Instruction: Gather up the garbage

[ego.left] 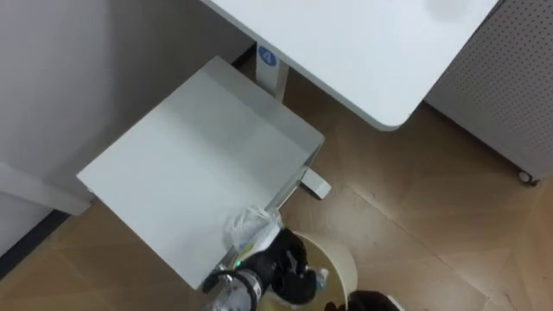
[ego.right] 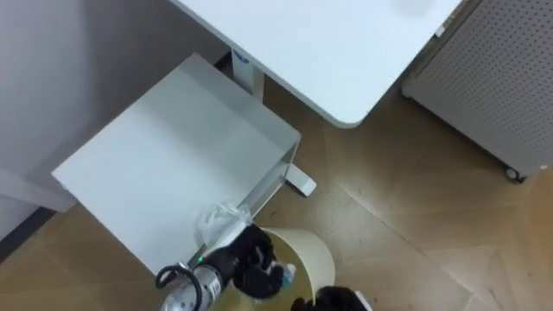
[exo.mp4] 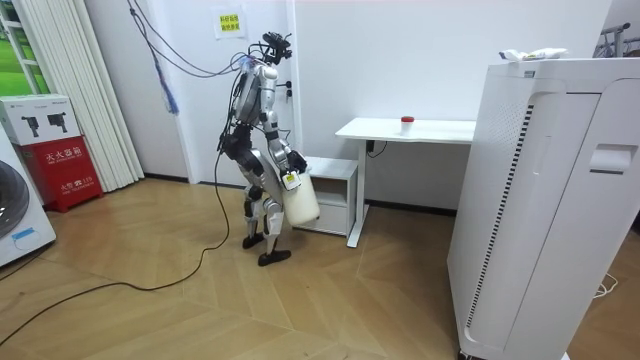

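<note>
A crumpled clear-white wrapper (ego.left: 251,228) lies at the near edge of the low white cabinet (ego.left: 190,164), pressed against my left hand (ego.left: 289,263). That hand comes in from the lower left, its dark fingers curled, above the rim of a cream bin (ego.left: 346,259). A small pale scrap shows at its fingertips. My right hand (ego.left: 373,301) is a dark shape at the bottom edge beside the bin, fingers hidden. In the room view I stand bent toward the cabinet with the bin (exo.mp4: 303,198) held at hip height.
A white desk (ego.left: 363,52) stands above and right of the cabinet, its leg and foot (ego.left: 315,184) on the wood floor. A grey perforated unit on castors (ego.left: 505,86) is at the right. A wall runs along the left.
</note>
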You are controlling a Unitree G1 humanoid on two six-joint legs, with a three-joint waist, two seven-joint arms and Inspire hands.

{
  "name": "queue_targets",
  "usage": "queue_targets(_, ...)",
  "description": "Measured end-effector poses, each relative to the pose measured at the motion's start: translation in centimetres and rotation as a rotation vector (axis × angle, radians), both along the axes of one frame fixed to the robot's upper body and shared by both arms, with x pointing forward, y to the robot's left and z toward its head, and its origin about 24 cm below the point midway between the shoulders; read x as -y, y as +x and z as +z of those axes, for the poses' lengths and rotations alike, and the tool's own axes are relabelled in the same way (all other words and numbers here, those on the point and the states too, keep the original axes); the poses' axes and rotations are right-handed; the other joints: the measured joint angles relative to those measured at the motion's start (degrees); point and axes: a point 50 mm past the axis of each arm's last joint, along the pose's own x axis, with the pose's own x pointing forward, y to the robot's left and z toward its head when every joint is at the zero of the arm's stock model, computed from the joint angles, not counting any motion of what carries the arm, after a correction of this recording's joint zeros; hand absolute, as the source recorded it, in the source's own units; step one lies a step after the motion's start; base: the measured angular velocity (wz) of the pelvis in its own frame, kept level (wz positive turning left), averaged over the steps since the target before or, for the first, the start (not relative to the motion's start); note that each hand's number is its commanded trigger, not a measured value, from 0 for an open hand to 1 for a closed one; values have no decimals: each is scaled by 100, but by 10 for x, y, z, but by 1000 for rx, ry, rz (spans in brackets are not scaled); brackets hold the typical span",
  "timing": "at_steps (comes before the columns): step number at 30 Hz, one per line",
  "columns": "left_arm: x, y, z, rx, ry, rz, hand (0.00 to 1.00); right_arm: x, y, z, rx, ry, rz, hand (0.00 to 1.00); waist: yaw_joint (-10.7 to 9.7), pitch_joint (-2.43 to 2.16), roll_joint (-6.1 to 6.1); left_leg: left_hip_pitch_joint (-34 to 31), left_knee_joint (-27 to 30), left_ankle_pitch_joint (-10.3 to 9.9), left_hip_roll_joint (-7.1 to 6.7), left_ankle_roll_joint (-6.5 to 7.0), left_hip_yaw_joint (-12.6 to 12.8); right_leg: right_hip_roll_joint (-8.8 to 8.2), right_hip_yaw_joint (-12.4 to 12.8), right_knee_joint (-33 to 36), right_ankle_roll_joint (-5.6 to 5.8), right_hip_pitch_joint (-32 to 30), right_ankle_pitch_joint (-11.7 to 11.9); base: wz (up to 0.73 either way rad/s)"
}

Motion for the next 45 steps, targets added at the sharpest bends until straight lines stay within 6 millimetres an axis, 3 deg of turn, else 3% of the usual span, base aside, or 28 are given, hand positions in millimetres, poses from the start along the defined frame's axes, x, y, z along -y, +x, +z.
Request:
queue_targets(5, 0, -6, -5, -41, -11, -14, 100, 0, -1, 0, -7, 10, 6, 100, 22, -7, -10, 26, 9, 3, -23, 4, -1, 17, 28, -1, -2, 3, -1, 0)
queue_targets(6, 0, -6, -5, -45, -11, -17, 95, 0, -1, -1, -10, 8, 9, 100, 21, -9, -13, 38, 9, 6, -28, 9, -1, 15, 32, 7, -2, 4, -1, 0)
queue_targets(7, 0, -6, -6, -48, -11, -19, 62, 0, -2, -1, -12, 8, 8, 100, 18, -10, -13, 43, 11, 7, -29, 11, 0, 13, 32, 11, -1, 8, 0, 0)
queue_targets(8, 0, -7, -7, -57, -10, -25, 20, 1, -3, -2, -17, 8, 7, 100, 16, -12, -15, 62, 15, 9, -29, 14, -1, 10, 28, 13, -1, 28, 1, 0)
queue_targets(9, -1, -8, -8, -67, -10, -27, 0, 1, -6, -4, -26, 8, 5, 100, 17, -29, -21, 77, 17, 10, -28, 16, -2, 8, 25, 13, -2, 45, 2, 0)
queue_targets(12, -2, -13, -14, -98, -8, -32, 0, 2, -11, -7, -45, 8, 1, 100, 21, -72, -53, 142, 9, 12, -36, 19, 7, 1, 29, 10, 4, 106, 6, 0)
queue_targets(17, -3, -20, -19, -139, -14, -46, 0, 4, -16, -10, -65, 4, -6, 100, 25, -93, -68, 344, -85, 26, -63, 41, 31, -16, 19, -86, 33, 311, 29, 0)
queue_targets(20, -6, -25, -24, -163, -6, -54, 0, 6, -17, -11, -75, 10, 3, 100, 23, -149, -52, 387, -190, 51, -64, 56, 47, 29, 42, -219, 55, 350, 105, -5)
queue_targets(28, -15, -33, -31, -201, 38, -89, 0, 10, -19, -12, -87, 9, -2, 100, 52, -153, -41, 439, -264, 61, -75, 70, 47, 19, 21, -292, 83, 437, 138, 0)
queue_targets(32, -25, -41, -39, -242, 64, -94, 0, 16, -24, -15, -110, 9, -9, 100, 63, -149, -30, 800, -370, 58, -78, 65, 50, 23, -7, -423, 88, 814, 134, 0)
queue_targets(37, -31, -51, -46, -267, 62, -82, 0, 31, -35, -19, -141, 7, -32, 100, 255, -159, 49, 1278, -534, 34, -87, 28, 62, 44, -22, -644, 98, 1273, 132, -3)
queue_targets(39, -30, -55, -45, -261, 40, -81, 0, 39, -42, -20, -148, 13, -58, 100, 349, -210, 108, 1453, -560, -3, -77, -9, 75, 94, 43, -701, 100, 1393, 134, -16)
queue_targets(41, -31, -54, -41, -237, 27, -86, 0, 41, -45, -21, -155, 4, -46, 100, 419, -227, 115, 1602, -557, -44, -70, -55, 61, 160, 160, -714, 95, 1484, 137, -42)
queue_targets(43, -30, -54, -37, -213, -8, -73, 0, 43, -48, -23, -167, -6, -38, 100, 624, -239, 90, 1841, -565, -123, -131, -135, -105, 286, 467, -696, 91, 1570, 139, -87)
queue_targets(44, -32, -55, -33, -195, -44, -50, 0, 44, -52, -24, -178, -14, -24, 100, 722, -245, 84, 2036, -639, -168, -227, -210, -470, 374, 710, -693, 90, 1640, 140, -110)
queue_targets(45, -33, -57, -31, -180, -65, -36, 0, 45, -50, -22, -168, -29, 10, 100, 769, -280, 86, 2202, -742, -196, -324, -257, -826, 439, 911, -692, 91, 1730, 140, -103)
